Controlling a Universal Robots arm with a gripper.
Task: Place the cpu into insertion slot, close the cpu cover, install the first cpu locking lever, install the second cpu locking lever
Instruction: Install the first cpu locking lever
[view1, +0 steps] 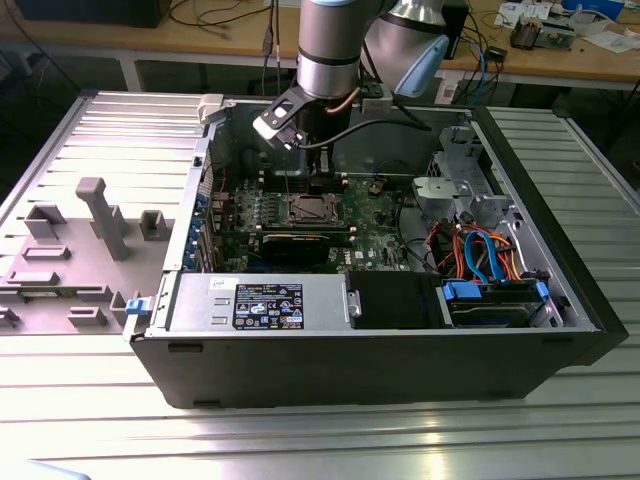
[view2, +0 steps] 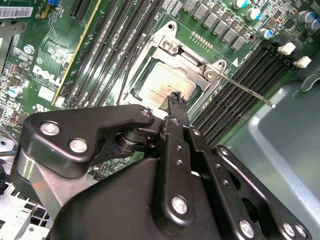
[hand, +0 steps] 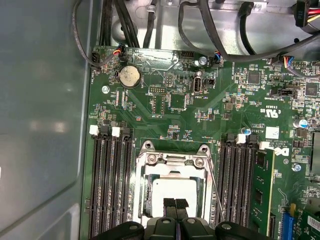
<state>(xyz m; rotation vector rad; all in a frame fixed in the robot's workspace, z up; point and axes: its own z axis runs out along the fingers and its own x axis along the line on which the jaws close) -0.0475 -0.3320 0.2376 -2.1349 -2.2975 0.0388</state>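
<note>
1. The cpu (hand: 172, 189) lies flat in the insertion slot (view1: 305, 208), directly beneath the fingertips. Its dull silver top faces up at you in both wrist views, so that placement reads as done.
2. Around the chip sits the cpu cover (hand: 175, 161), a silvery frame with the chip showing through its window. It looks lowered onto the socket rather than standing up. From these angles you cannot tell whether it is pressed fully home.
3. The gripper (hand: 175, 204) is clenched, its two black fingers (hand: 170, 206) pressed side by side with nothing between them. In the second wrist view its tip (view2: 177, 100) hangs over the edge of the chip nearest the gripper. You cannot tell whether it touches the metal. Closed fingers make one narrow probe, which I judge suits pushing on a frame or a thin lever better than an open grasp would.
4. Just to one side of the gripper runs a thin metal lever (hand: 216, 192) along the socket's flank. In the second wrist view its free end (view2: 245, 90) angles out over the neighbouring slots. This suggests it is not yet latched.
5. Long black memory slots (hand: 110, 185) flank the gripper on both sides, leaving it a narrow lane over the socket.
6. Beyond the fingertips the green circuit board (hand: 170, 100) stretches to the cables at the far wall of the computer case (view1: 350, 350). The arm (view1: 330, 50) comes down into the case from above, which keeps the wrist clear of the walls.
</note>
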